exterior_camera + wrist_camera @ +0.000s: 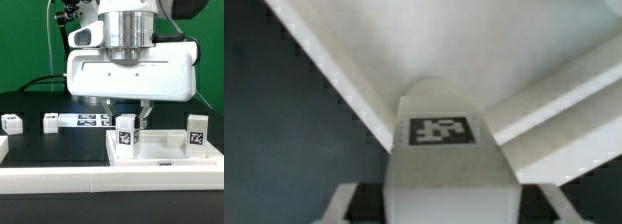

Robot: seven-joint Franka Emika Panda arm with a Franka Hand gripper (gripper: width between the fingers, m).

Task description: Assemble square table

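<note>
The white square tabletop (160, 158) lies tray-like on the exterior view's right. A white leg (125, 135) with a tag stands upright at its near left corner, and my gripper (128, 114) is shut on it from above. A second leg (196, 133) stands at the tabletop's right side. In the wrist view the held leg (441, 140) fills the space between my fingers (352, 200), with my gripper (448, 198) around it and the tabletop's rim (349, 70) beyond. The leg's lower end is hidden.
Two more loose white legs (12, 124) (50, 123) lie on the black table at the exterior view's left. The marker board (92, 121) lies behind the gripper. A long white rail (60, 182) runs along the front edge.
</note>
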